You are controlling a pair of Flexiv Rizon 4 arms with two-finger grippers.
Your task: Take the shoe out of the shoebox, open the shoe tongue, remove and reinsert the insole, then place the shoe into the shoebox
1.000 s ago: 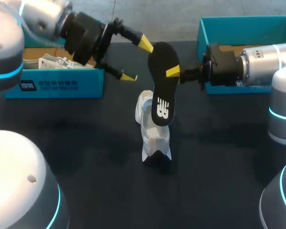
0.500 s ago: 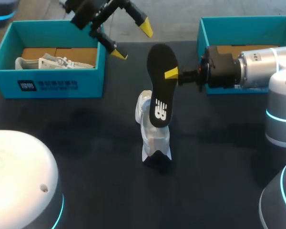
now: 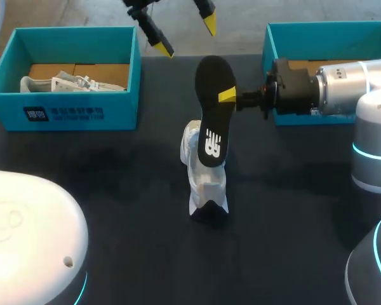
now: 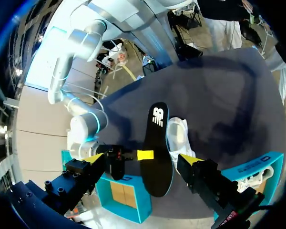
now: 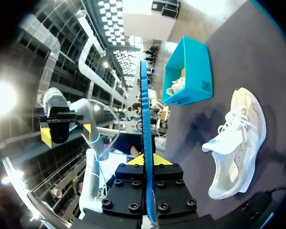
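Black insole [image 3: 213, 114], clamped at mid-edge between the fingers of the right hand [image 3: 228, 96], with the white shoe [image 3: 203, 184] below that hand on the counter [image 3: 114, 190]. The insole is judged light and floppy, so a mid-length hold is favoured. The left hand [image 3: 184, 33] is held spread apart, well away.

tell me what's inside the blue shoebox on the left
In the shoebox a pale shoe lies on brown cardboard. The box's near wall covers the shoe's lower part and the front of the floor, so nothing there can be seen.
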